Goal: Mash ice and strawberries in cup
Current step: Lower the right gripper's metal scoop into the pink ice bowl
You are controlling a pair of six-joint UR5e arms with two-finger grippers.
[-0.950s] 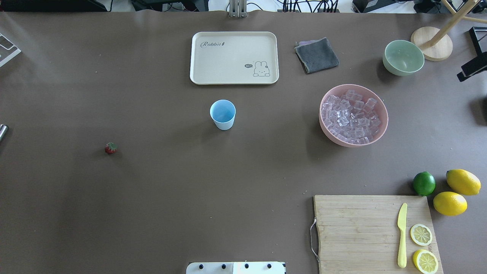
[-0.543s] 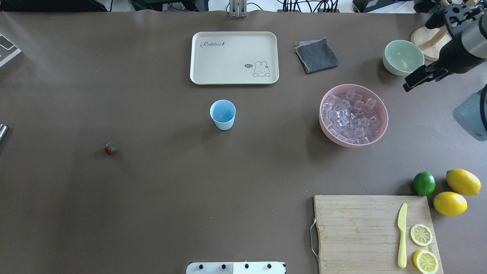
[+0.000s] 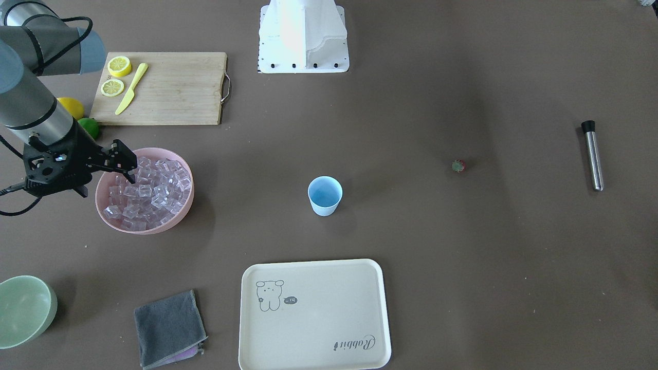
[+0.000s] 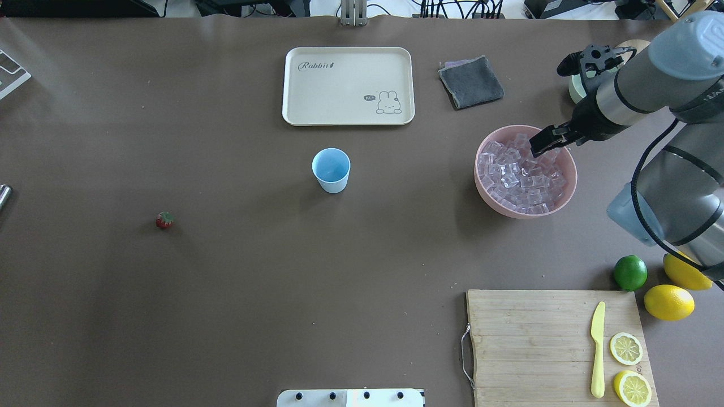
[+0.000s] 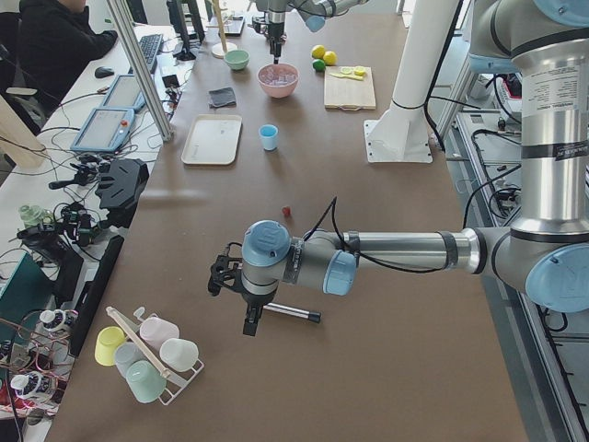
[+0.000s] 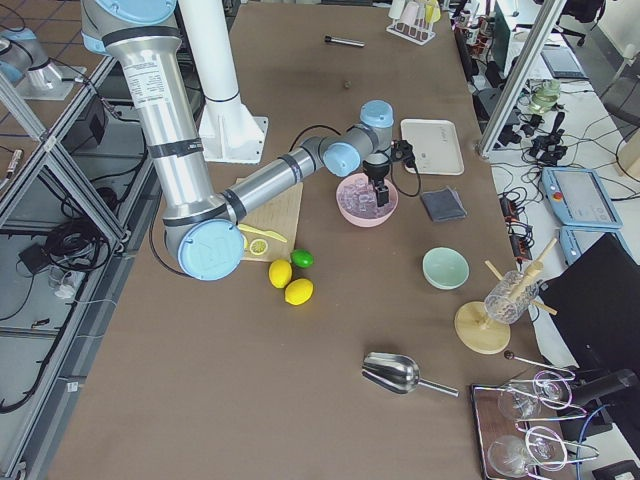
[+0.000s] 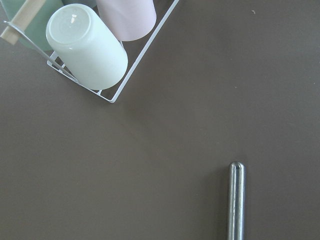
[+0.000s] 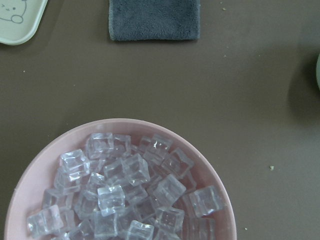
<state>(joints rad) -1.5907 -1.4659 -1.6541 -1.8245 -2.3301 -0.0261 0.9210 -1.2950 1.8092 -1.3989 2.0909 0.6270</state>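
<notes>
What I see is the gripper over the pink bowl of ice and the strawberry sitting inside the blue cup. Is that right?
Not quite. The overhead view shows the strawberry lying on its own, well apart from the cup, which looks empty. The right gripper does hang over the bowl of ice.

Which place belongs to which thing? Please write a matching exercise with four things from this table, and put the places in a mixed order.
Things:
1. ice
2. strawberry
3. cup
4. yellow knife

Places:
A. lying on the cutting board
B. standing upright, near the tray
C. piled in the pink bowl
D. lying alone, on the robot's left side

Pairs: 1-C, 2-D, 3-B, 4-A
</notes>
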